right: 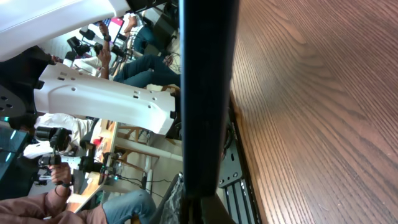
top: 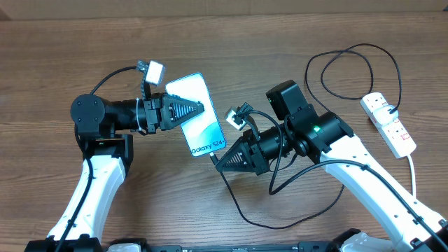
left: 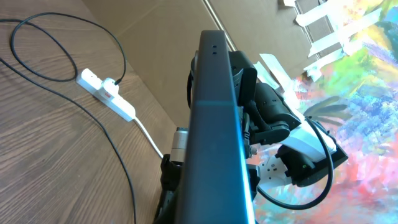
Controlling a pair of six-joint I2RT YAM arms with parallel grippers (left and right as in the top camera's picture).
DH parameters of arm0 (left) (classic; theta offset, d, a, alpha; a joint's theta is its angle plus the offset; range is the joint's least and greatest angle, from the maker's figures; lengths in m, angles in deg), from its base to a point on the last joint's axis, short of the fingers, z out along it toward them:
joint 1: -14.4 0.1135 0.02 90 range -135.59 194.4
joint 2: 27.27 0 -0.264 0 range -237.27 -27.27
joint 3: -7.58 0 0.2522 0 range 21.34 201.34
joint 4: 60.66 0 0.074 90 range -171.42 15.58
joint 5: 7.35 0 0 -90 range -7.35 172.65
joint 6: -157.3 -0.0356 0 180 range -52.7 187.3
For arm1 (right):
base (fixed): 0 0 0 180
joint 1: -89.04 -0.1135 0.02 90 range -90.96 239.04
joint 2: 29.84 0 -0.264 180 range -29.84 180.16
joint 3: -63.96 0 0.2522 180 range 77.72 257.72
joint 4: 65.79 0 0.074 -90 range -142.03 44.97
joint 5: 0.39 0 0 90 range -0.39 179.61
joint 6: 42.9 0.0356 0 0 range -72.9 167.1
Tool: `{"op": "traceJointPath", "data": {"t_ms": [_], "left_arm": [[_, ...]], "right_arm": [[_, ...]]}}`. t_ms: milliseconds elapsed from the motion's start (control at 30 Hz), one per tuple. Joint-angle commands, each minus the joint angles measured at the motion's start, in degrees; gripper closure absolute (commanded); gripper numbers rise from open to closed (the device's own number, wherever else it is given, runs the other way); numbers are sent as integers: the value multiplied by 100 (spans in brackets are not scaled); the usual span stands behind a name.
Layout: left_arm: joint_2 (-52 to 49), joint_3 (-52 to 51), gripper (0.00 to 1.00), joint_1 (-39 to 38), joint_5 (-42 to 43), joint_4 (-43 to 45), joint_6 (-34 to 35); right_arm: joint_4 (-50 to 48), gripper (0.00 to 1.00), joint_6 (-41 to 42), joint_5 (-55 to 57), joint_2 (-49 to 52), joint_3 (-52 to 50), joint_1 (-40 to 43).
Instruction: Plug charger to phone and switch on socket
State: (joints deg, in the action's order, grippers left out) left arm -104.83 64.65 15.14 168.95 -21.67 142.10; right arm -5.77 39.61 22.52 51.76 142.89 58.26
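My left gripper [top: 193, 108] is shut on the phone [top: 203, 129] and holds it tilted above the table, its blue-white "Galaxy S24+" screen facing up. The phone's dark edge runs down the middle of the left wrist view [left: 214, 124] and the right wrist view [right: 205, 93]. My right gripper [top: 219, 159] is shut on the charger's connector tip, right at the phone's lower edge. The charger's black cable [top: 235, 204] loops over the table to its plug [top: 387, 110] in the socket [top: 392, 127], a white strip at the far right. The socket also shows in the left wrist view [left: 106, 93].
The thick white cord [top: 413, 168] runs from the socket toward the front right edge. A wide loop of black cable [top: 357, 46] lies at the back right. My right arm [left: 280, 124] shows behind the phone in the left wrist view.
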Motion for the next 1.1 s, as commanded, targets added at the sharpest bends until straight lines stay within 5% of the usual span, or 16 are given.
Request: {"op": "traceJointPath", "data": {"t_ms": [0, 1067], "left_arm": [[4, 61, 96, -39, -133, 48, -149], [4, 59, 96, -79, 286, 48, -260]], "right_arm": [[-59, 96, 0, -92, -20, -31, -22], [-815, 96, 367, 103, -20, -28, -22]]}}
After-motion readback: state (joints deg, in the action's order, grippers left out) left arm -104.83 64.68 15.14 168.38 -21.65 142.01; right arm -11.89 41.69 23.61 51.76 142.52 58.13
